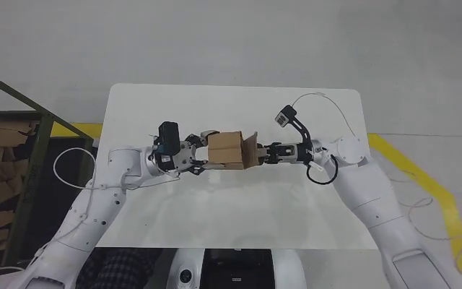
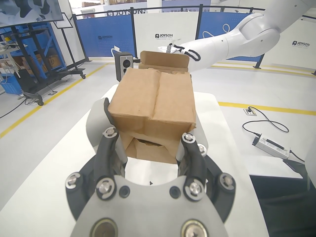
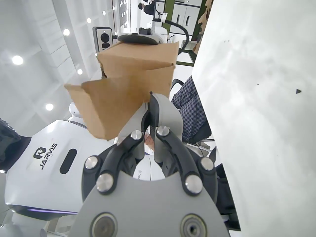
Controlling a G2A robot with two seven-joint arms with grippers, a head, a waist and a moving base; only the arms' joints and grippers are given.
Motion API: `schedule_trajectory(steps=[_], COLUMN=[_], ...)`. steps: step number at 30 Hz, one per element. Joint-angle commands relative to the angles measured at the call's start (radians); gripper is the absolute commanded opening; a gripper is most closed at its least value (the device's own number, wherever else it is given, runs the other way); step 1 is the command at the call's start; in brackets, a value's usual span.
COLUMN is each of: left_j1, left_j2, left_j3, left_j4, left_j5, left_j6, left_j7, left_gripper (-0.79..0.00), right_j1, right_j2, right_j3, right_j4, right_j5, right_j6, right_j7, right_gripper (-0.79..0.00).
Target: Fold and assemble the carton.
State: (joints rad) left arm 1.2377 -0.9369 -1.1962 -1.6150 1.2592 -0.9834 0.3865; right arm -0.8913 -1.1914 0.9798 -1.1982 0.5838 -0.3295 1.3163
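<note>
One brown cardboard carton hangs between my two grippers over the middle of the white table. Its cardboard is plain and bears creases and dents. On the upper side two flaps meet along a crooked seam down the middle, and the edge nearest my left wrist is crumpled. Under that edge the end stands partly open, with a lower flap sloping down toward the table.

My left gripper is spread wide and grips the carton across its width, one finger pressed on each side. At the far end one flap sticks out from the carton. My right gripper pinches the edge of it, fingers almost together.

Lettering shows on the blue and white panels behind the table.
</note>
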Motion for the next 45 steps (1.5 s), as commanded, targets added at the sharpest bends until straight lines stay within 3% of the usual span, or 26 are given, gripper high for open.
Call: schedule_trajectory(steps=[1, 10, 11, 13, 27, 45], left_j1=[-0.001, 0.002, 0.002, 0.004, 0.012, 0.005], left_j2=[-0.001, -0.002, -0.002, -0.002, -0.002, -0.006], left_j3=[0.003, -0.006, -0.007, -0.009, -0.014, -0.007], left_j4=[0.004, 0.006, 0.006, 0.005, 0.002, 0.025], left_j5=[0.001, 0.01, 0.012, 0.017, 0.085, 0.102], left_j6=[0.0, -0.004, -0.004, -0.003, 0.017, 0.021], left_j7=[-0.001, -0.005, -0.007, -0.011, -0.015, -0.013], left_gripper=[-0.606, -0.603, -0.603, -0.603, -0.588, -0.585], right_j1=[0.007, 0.008, 0.006, 0.003, -0.015, -0.02], right_j2=[-0.001, 0.005, 0.007, 0.012, 0.029, 0.036], right_j3=[-0.004, 0.021, 0.026, 0.036, 0.061, 0.052], right_j4=[0.0, -0.007, -0.013, -0.027, -0.107, -0.149], right_j5=[-0.013, -0.025, -0.029, -0.042, -0.103, -0.142], right_j6=[0.004, 0.007, 0.01, 0.023, 0.079, 0.111], right_j7=[-0.003, -0.004, -0.002, 0.003, 0.011, 0.005], right_gripper=[-0.785, -0.785, -0.72, -0.665, -0.677, -0.622])
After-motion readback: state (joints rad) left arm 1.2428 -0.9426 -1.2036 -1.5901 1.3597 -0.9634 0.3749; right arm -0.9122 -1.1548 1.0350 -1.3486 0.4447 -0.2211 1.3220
